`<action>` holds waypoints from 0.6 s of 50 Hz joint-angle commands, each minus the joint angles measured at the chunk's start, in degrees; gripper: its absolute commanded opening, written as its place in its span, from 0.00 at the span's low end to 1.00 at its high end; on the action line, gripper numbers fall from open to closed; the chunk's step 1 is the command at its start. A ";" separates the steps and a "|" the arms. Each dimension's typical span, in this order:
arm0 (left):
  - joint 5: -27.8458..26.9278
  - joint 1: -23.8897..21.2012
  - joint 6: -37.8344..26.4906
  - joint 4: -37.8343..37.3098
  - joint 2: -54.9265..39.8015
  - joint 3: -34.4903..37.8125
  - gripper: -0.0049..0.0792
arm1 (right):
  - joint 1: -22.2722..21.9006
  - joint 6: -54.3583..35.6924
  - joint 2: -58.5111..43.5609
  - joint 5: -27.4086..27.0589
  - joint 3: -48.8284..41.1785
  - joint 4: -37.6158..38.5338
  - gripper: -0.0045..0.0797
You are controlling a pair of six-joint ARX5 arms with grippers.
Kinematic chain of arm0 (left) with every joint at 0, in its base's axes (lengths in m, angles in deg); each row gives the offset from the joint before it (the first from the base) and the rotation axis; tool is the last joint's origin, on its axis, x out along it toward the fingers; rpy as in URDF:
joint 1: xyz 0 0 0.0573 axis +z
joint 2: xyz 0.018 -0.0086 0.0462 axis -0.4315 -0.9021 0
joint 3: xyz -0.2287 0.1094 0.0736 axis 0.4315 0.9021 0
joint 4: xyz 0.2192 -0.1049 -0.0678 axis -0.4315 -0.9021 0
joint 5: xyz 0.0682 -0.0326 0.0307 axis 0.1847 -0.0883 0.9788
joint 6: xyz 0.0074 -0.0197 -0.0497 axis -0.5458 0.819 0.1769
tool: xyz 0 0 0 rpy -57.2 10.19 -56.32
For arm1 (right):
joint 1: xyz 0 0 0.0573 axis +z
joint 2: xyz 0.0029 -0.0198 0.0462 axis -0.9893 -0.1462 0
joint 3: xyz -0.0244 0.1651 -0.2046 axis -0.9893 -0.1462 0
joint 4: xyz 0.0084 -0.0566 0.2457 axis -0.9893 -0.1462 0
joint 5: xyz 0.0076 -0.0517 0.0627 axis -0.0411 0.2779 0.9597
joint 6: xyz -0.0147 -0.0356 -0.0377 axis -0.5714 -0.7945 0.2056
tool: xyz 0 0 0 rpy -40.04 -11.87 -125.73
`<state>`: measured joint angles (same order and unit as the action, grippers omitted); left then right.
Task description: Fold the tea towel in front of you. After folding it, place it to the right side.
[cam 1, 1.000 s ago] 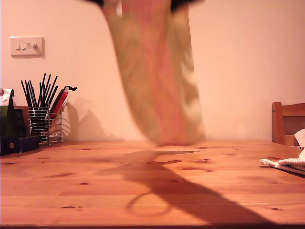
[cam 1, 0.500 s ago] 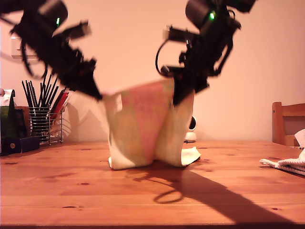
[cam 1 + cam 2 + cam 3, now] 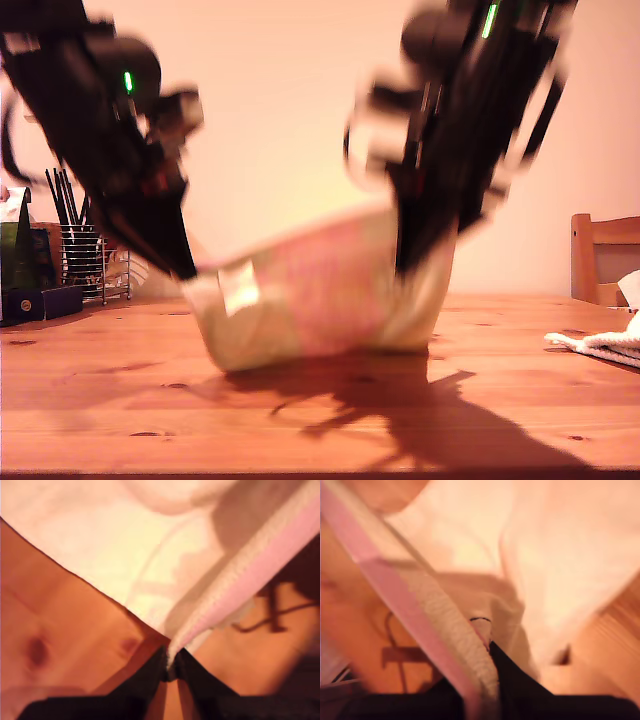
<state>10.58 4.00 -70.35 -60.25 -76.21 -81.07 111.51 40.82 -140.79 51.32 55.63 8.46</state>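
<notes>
The tea towel (image 3: 320,300) hangs in a sagging curve at the centre of the exterior view, its lower fold resting on the wooden table (image 3: 120,400). It is held up at its two upper corners. One dark arm (image 3: 110,150) comes down from the exterior view's upper left and another arm (image 3: 470,130) from its upper right. Both are blurred, so I cannot tell which is which.

In the first wrist view, my first gripper (image 3: 170,667) has its jaws pinched together on the towel's pink-striped hem. In the second wrist view, my second gripper (image 3: 487,652) seems likewise clamped on the hem, though the picture is soft.

A wire holder of black sticks (image 3: 85,255) stands at the exterior view's left, and a white cloth (image 3: 600,345) lies at its right edge.
</notes>
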 commanded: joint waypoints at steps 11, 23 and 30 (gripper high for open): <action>1.62 -2.19 1.27 -13.05 1.44 0.96 0.03 | -0.61 0.74 6.12 -0.44 -0.42 -12.35 0.04; -2.51 -6.10 3.32 -21.59 1.44 0.96 0.03 | 0.87 1.29 6.36 3.82 -7.28 -12.87 0.04; -2.95 -8.76 4.85 -24.09 2.21 0.96 0.03 | 3.02 2.03 7.76 5.03 -13.62 -12.26 0.04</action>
<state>7.15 -4.28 -66.18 -82.70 -73.59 -81.71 114.37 42.35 -134.42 57.00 44.50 -3.39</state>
